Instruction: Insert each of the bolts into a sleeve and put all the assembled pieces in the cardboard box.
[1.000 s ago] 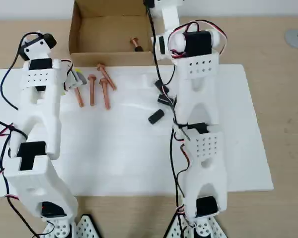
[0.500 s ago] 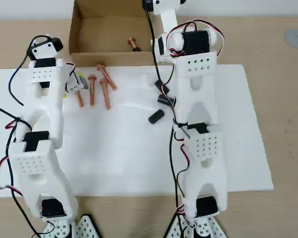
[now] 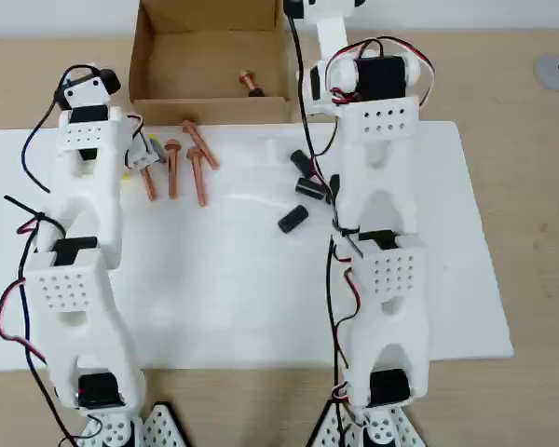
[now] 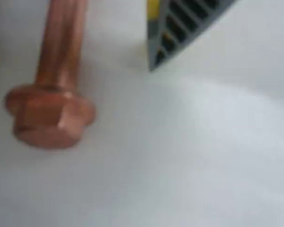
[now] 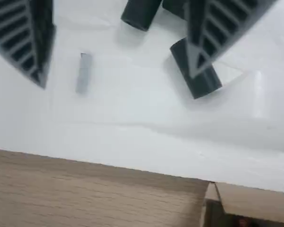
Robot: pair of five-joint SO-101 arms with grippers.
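Grippers at the sheet's (image 3: 214,298) far edge
We see the right gripper (image 5: 116,75) wide open above the sleeves (image 3: 307,188); for the left gripper (image 3: 142,154), beside a bolt (image 4: 49,113), we cannot tell.

Four copper bolts (image 3: 172,168) lie loose on the white sheet, close together. The nearest (image 4: 52,94), hex head showing, lies just beside the left gripper (image 3: 140,152). A fifth bolt (image 3: 252,82) lies inside the open cardboard box (image 3: 140,65), just beyond both grippers. Four dark sleeves (image 3: 309,189) lie on their sides near the right gripper (image 5: 116,75) — one (image 5: 206,84) right at a fingertip.
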